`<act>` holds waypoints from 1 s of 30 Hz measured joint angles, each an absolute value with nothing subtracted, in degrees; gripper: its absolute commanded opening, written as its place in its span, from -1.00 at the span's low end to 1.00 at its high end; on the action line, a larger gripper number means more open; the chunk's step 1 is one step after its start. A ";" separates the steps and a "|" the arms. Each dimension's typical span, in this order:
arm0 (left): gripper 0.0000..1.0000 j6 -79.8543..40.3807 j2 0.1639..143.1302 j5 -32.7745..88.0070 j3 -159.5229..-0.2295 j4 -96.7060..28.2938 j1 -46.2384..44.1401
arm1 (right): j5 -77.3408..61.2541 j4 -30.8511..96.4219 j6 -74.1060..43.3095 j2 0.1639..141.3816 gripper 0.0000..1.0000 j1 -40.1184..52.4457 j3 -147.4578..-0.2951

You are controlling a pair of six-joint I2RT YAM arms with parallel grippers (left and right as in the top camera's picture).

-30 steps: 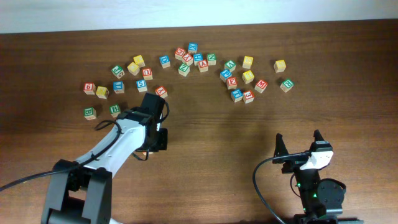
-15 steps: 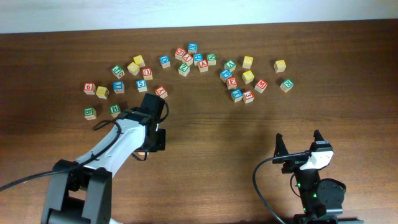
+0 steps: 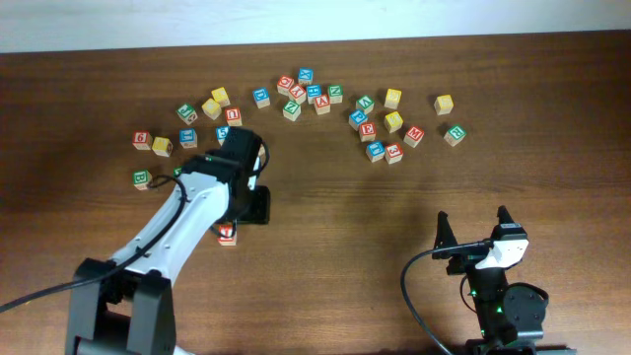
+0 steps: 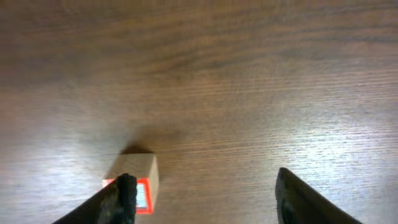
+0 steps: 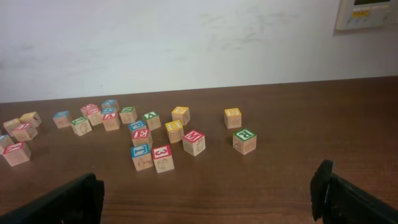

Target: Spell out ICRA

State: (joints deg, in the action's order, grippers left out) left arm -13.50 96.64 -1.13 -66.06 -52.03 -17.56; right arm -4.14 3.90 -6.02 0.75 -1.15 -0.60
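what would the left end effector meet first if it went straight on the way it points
Probably bare table; the red-lettered cube sits just beside that line and might get clipped, depth unclear.

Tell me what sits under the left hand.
A red-lettered wooden cube rests on the table below the left hand, by one finger, not gripped. That finger covers part of its red face, so the letter is unreadable.

White arm links point(image 3: 182, 215) with black joints point(image 3: 242, 158) and cables point(image 3: 403, 286).
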 measured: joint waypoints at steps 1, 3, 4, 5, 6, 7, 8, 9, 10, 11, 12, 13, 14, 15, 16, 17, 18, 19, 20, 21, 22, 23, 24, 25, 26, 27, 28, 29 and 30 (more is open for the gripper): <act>0.59 -13.43 96.64 -1.93 -66.67 -52.80 -17.56 | -4.14 3.90 -6.02 0.75 0.97 -1.15 -0.60; 0.73 -13.30 96.64 -3.55 -67.07 -54.13 -17.56 | -4.14 3.90 -6.04 0.73 0.97 -1.15 -0.60; 0.74 -13.19 96.64 -4.10 -67.07 -54.87 -17.56 | -4.14 3.90 -6.07 0.75 0.97 -1.15 -0.60; 0.74 -13.21 96.64 -5.10 -67.09 -55.94 -17.56 | -4.14 3.90 -6.04 0.73 0.97 -1.15 -0.60; 0.74 -13.65 96.64 -6.31 -67.07 -57.32 -17.56 | -4.14 3.90 -6.02 0.75 0.97 -1.15 -0.60; 0.74 -13.98 96.64 -7.25 -67.07 -57.98 -17.56 | -4.14 3.90 -6.02 0.75 0.97 -1.15 -0.60; 0.73 -14.50 96.64 -8.36 -67.07 -58.46 -17.56 | -4.14 3.90 -6.04 0.75 0.97 -1.15 -0.60; 0.72 -14.94 96.64 -9.04 -67.07 -58.81 -17.56 | -4.14 3.90 -6.07 0.75 0.97 -1.15 -0.60; 0.68 -15.42 96.64 -9.52 -66.96 -58.81 -17.56 | -4.14 3.90 -6.07 0.73 0.97 -1.15 -0.60; 0.67 -15.88 96.64 -9.89 -66.76 -58.76 -17.56 | -4.14 3.90 -6.04 0.75 0.97 -1.15 -0.60; 0.55 -16.34 96.64 -10.20 -66.43 -58.72 -17.56 | -4.14 3.90 -6.04 0.73 0.97 -1.15 -0.60; 0.51 -16.67 96.64 -10.41 -66.02 -58.65 -17.56 | -4.14 3.90 -6.02 0.75 0.96 -1.15 -0.60; 0.50 -17.10 96.64 -10.61 -65.41 -58.26 -17.56 | -4.14 3.90 -6.04 0.73 0.97 -1.15 -0.60; 0.50 -17.34 96.64 -10.87 -64.55 -57.56 -17.56 | -4.14 3.90 -6.07 0.75 0.97 -1.15 -0.60; 0.50 -17.52 96.64 -11.00 -63.83 -56.82 -17.56 | -4.14 3.90 -6.02 0.73 0.97 -1.15 -0.60; 0.48 -17.61 96.64 -11.00 -63.09 -56.21 -17.56 | -4.14 3.90 -6.04 0.73 0.97 -1.15 -0.60; 0.46 -17.63 96.64 -11.03 -62.24 -55.18 -17.56 | -4.14 3.90 -6.07 0.73 0.97 -1.15 -0.60; 0.43 -17.69 96.64 -11.03 -61.12 -54.26 -17.56 | -4.14 3.90 -6.07 0.73 0.97 -1.15 -0.60; 0.43 -17.80 96.64 -11.03 -60.31 -53.82 -17.56 | -4.14 3.90 -6.04 0.73 0.96 -1.15 -0.60; 0.40 -17.82 96.64 -11.03 -59.33 -52.88 -17.56 | -4.14 3.90 -6.07 0.75 0.97 -1.15 -0.60; 0.36 -17.82 96.64 -11.03 -58.65 -52.21 -17.56 | -4.14 3.90 -6.04 0.73 0.97 -1.15 -0.60; 0.31 -17.82 96.64 -11.03 -57.95 -51.66 -17.56 | -4.14 3.90 -6.09 0.73 0.97 -1.15 -0.60; 0.25 -17.91 96.64 -11.03 -57.19 -51.13 -17.56 | -4.14 3.90 -6.02 0.73 0.97 -1.15 -0.60; 0.15 -18.00 96.64 -11.03 -56.66 -50.65 -17.56 | -4.14 3.90 -6.02 0.75 0.97 -1.15 -0.60; 0.13 -18.00 96.64 -11.03 -56.23 -50.26 -17.56 | -4.14 3.90 -6.07 0.73 0.97 -1.15 -0.60; 0.12 -18.17 96.64 -11.00 -55.92 -49.89 -17.56 | -4.14 3.90 -6.04 0.73 0.97 -1.15 -0.60; 0.13 -18.15 96.64 -11.03 -55.68 -49.47 -17.56 | -4.14 3.90 -6.02 0.73 0.97 -1.15 -0.60; 0.12 -18.20 96.64 -11.03 -55.48 -49.12 -17.56 | -4.14 3.90 -6.07 0.73 0.97 -1.15 -0.60; 0.10 -18.20 96.64 -11.03 -55.31 -48.58 -17.54 | -4.14 3.90 -6.04 0.73 0.97 -1.15 -0.60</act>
State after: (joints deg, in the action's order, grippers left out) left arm -18.20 96.64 -11.03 -55.31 -48.58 -17.54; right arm -4.14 3.90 -6.04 0.73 -1.15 -0.60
